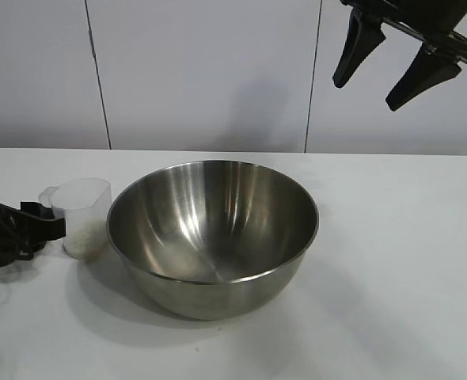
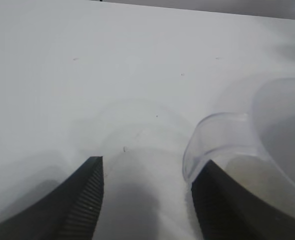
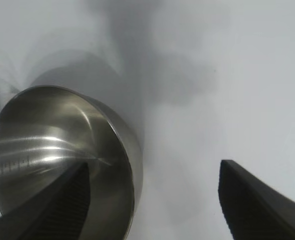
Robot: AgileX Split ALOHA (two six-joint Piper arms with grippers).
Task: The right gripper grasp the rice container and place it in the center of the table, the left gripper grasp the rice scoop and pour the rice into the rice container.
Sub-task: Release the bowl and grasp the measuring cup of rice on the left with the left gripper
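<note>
Left gripper (image 1: 55,226) low, right gripper (image 1: 392,67) raised; jaws parted.

A wall (image 1: 210,71) of pale panels stands behind the scene, running the full width of the exterior view. Two thin dark vertical seams (image 1: 97,75) split it into three panels, one seam toward the left and the other toward the right. The panels are plain and unmarked, and a soft grey shadow (image 1: 257,111) lies across the middle one.
</note>
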